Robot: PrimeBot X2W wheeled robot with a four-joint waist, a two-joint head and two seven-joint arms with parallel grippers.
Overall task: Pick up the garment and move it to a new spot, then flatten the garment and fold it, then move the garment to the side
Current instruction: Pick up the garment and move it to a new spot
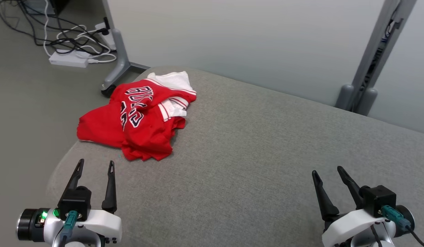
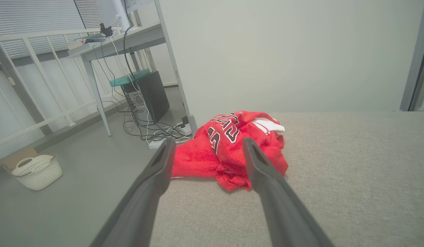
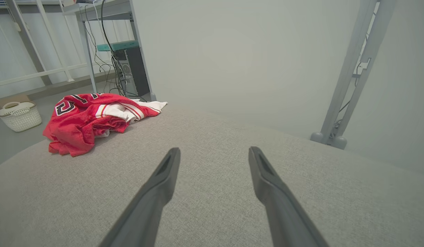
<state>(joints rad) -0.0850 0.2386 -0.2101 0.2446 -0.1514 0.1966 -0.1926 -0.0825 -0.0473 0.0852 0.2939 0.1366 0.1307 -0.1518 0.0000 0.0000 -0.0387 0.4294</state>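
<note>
Item: garment [image 1: 140, 116], a red jersey with white trim and dark lettering. Soft knit, crumpled into an irregular heap.
Location: far left corner of the grey woven-fabric worktop [image 1: 253, 154]; one red edge appears to overhang the rim.
Bearing: straight ahead of the left gripper [image 1: 96, 161], near; ahead and leftward of the right gripper [image 1: 327, 170], well apart. The long axis is judged oblique, near-left to far-right. The left arm is judged nearer.
Jaws: both pairs spread wide, nothing held.

Red garment [image 1: 136, 120]: arched black lettering appears to read "BULLS", crumpled; number beneath partly hidden, unreadable.
</note>
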